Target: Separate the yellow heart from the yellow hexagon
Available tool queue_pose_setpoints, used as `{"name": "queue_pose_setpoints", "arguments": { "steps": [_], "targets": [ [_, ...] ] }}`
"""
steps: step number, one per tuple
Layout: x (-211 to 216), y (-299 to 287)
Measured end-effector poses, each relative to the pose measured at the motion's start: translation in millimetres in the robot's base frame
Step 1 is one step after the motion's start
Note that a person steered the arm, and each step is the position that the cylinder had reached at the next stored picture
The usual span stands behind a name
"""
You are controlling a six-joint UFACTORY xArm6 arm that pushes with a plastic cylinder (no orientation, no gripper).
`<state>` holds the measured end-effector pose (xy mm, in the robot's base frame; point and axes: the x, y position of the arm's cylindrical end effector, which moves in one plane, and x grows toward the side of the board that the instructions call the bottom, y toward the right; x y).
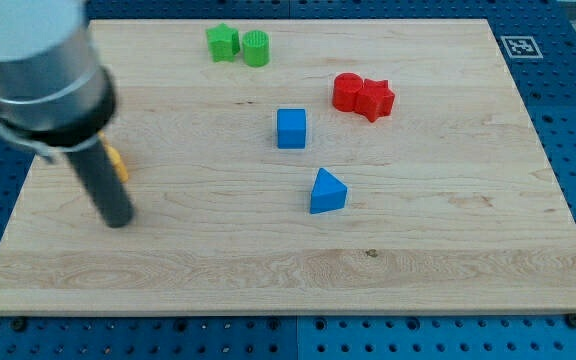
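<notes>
Only a small sliver of one yellow block (117, 163) shows at the view's left, just right of my rod; its shape cannot be made out, and I cannot tell whether it is the heart or the hexagon. The other yellow block is hidden, probably behind the arm. My tip (117, 219) rests on the board just below and beside that yellow sliver, close to the board's left edge.
A green star-like block (222, 42) and a green cylinder (256, 48) touch at the view's top. A red cylinder (347, 91) and a red star (375, 98) touch at upper right. A blue cube (291, 128) and a blue triangle (327, 191) sit mid-board.
</notes>
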<state>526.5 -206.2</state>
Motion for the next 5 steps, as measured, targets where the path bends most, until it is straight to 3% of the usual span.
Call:
{"name": "queue_pose_setpoints", "arguments": {
  "steps": [2,4,5],
  "targets": [
    [-56.7,-27.5],
    [-64.0,-27.1],
    [-67.8,1.1]
  ]
}}
